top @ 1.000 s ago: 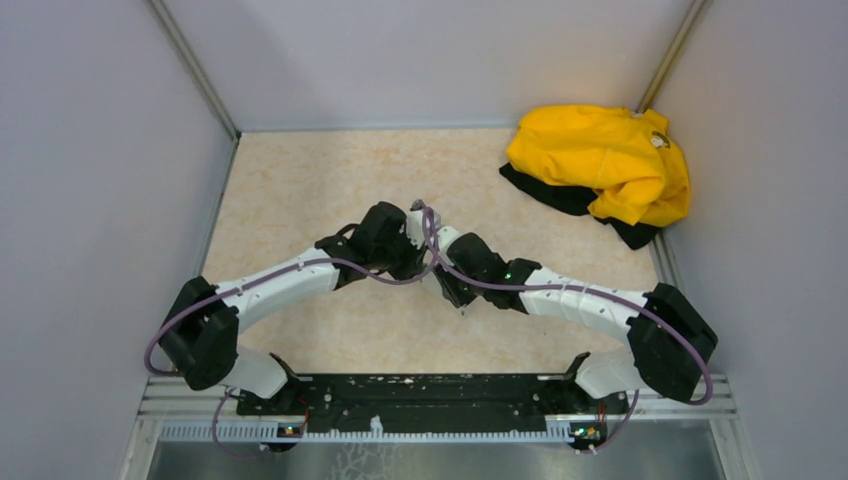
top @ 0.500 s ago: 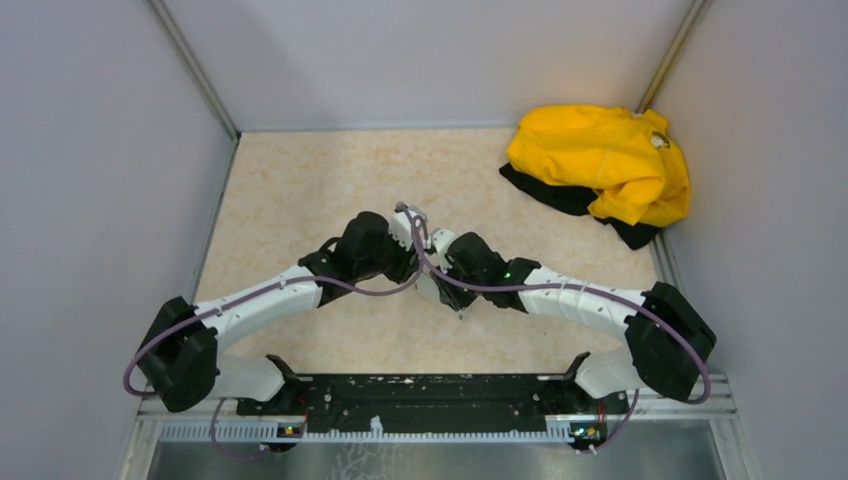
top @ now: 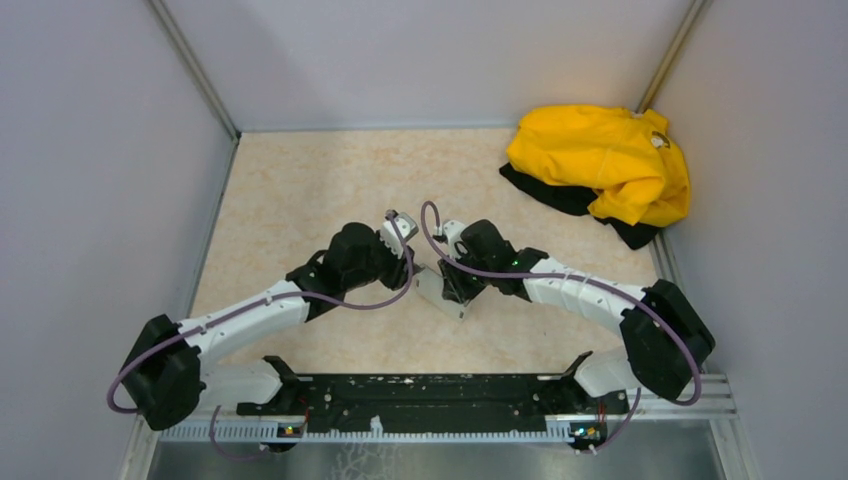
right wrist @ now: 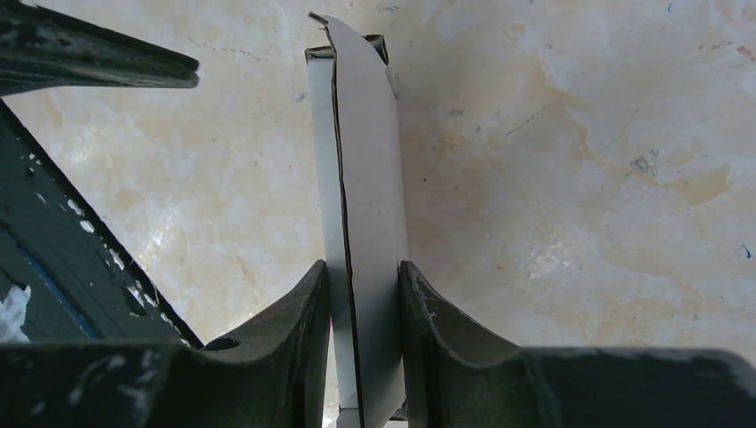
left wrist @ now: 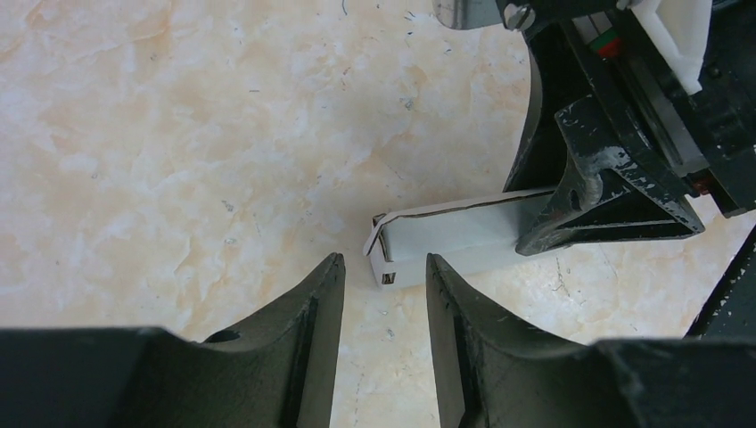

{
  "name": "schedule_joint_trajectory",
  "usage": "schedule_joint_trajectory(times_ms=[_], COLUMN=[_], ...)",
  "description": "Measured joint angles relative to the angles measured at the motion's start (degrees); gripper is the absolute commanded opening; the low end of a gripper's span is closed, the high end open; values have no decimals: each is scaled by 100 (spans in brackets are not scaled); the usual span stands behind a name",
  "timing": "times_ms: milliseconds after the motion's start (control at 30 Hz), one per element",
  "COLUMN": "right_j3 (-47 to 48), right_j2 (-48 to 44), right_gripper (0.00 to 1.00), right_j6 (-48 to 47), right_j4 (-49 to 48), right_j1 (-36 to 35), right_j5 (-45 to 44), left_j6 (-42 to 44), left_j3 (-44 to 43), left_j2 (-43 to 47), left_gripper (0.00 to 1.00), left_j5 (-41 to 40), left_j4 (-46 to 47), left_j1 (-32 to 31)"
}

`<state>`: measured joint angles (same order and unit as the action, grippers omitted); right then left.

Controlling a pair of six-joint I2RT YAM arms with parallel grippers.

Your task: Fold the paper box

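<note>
The paper box [right wrist: 365,134] is a small flat pale grey-white cardboard box, held on edge just above the table. My right gripper [right wrist: 364,265] is shut on its near end, one finger on each broad face. In the top view the box [top: 438,290] shows below the right wrist at the table's middle. My left gripper [left wrist: 384,259] is open and holds nothing. Its fingertips stand just short of the box's free end [left wrist: 446,236], apart from it. The right gripper's black finger [left wrist: 606,196] covers the box's other end in the left wrist view.
A yellow garment [top: 600,160] over dark cloth lies at the back right corner. Grey walls close in the marbled tabletop [top: 300,190] on three sides. The black base rail [top: 430,395] runs along the near edge.
My left arm has drawn back to the left and its jaws have widened, coming off the box. The right gripper has kept its hold on the box and shifted only slightly.
</note>
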<state>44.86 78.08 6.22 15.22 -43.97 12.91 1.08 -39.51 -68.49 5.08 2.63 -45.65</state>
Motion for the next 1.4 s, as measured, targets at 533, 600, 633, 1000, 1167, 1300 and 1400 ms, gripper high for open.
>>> schedule_joint_trajectory(times_ms=[533, 600, 633, 1000, 1167, 1300, 1400], right_j3=[26, 26, 26, 26, 26, 26, 26], right_j2=[44, 44, 44, 44, 44, 44, 44], right_gripper=[12, 12, 12, 11, 10, 11, 10], right_j6=[-4, -4, -4, -4, -4, -4, -4], right_j4=[79, 83, 85, 85, 85, 85, 83], right_j1=[28, 28, 28, 28, 28, 28, 28], right_j5=[328, 341, 345, 350, 350, 350, 350], left_j6=[181, 203, 214, 264, 264, 269, 280], left_j3=[87, 87, 87, 81, 81, 79, 68], left_j2=[-651, -651, -651, -791, -791, -791, -791], left_gripper=[37, 35, 35, 27, 25, 30, 34], left_j5=[52, 52, 52, 173, 190, 188, 184], left_j4=[426, 455, 468, 466, 455, 444, 433], left_j1=[0, 0, 0, 0, 0, 0, 0])
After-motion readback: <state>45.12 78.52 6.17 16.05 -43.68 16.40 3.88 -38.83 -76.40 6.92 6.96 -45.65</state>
